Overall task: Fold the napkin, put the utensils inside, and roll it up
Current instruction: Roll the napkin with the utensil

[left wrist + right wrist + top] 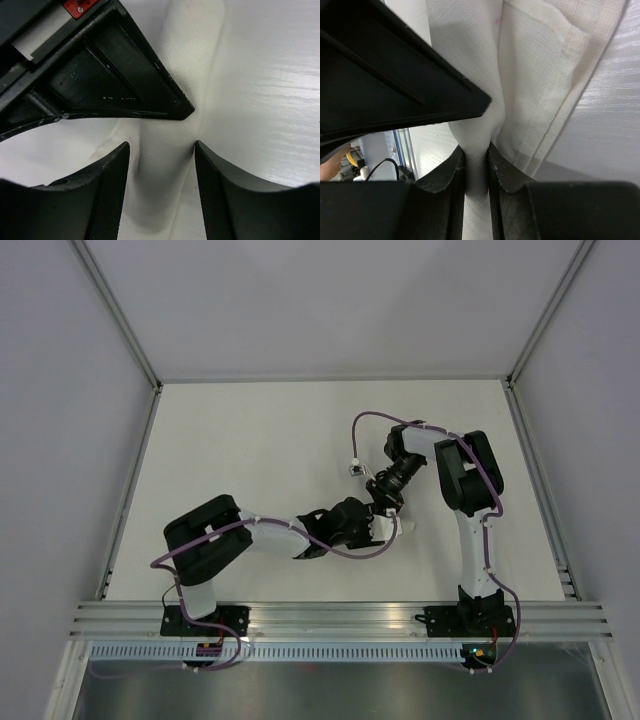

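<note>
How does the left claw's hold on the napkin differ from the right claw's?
Opening: on the left claw the jaws stand wide apart; on the right claw they are nearly together.
Contact: the left claw straddles a thick bunched run of the napkin, while the right claw pinches a thin fold of it tight.
Shared: both are on the same napkin, close beside each other.

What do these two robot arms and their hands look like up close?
The left arm and right arm mix white links with chunky black joint housings. A thin purple cable loops along each one. They stand on black bases bolted to a metal rail. The left hand and right hand each have two matte black fingers with finely textured inner faces.
</note>
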Controlling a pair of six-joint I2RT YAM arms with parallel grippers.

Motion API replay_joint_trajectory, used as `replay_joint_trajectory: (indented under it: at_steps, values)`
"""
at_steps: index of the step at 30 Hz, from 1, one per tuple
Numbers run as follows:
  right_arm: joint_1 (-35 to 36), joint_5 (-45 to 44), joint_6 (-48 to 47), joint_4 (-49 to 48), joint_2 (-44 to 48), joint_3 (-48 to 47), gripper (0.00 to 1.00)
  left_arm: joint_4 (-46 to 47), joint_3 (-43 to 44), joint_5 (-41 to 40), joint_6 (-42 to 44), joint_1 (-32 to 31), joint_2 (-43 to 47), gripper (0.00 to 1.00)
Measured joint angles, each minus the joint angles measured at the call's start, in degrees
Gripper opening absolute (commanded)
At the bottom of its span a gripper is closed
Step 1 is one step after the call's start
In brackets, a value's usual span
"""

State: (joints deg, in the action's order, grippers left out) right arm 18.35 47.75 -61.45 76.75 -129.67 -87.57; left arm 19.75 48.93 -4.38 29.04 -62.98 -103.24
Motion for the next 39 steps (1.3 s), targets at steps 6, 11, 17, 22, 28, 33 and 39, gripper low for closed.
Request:
replay_joint_trajectory:
  at_steps: [6,11,17,22,28,33,39]
  values:
    - [-0.1,0.1,0.3,0.0,0.0,0.0,0.19,-2.8,2.2,4.2,-3.2,2.9,-1.8,0.41]
    - [-0.2,0.3,1.7,-1.2,0.7,0.9,0.43,-6.5,4.0,9.9,-5.0,4.8,-2.2,0.16]
    - [-0.2,-0.3,3.9,-5.9,6.2,5.7,0.63,-12.7,8.6,18.1,-6.7,8.3,-3.8,0.02]
    - [-2.1,-1.1,10.4,-15.0,12.4,11.0,0.7,-18.4,12.8,26.4,-6.8,10.6,-5.5,0.02]
    - [-3.7,-5.7,16.8,-33.0,22.3,18.8,0.73,-23.0,18.7,36.1,-9.6,15.3,-9.9,0.02]
    - [-6.2,-9.2,21.8,-46.2,28.8,26.4,0.74,-26.2,22.7,42.6,-9.7,16.4,-13.0,0.02]
    - [-8.6,-16.4,24.6,-58.4,38.8,36.8,0.75,-32.3,30.0,52.9,-8.4,16.5,-17.9,0.02]
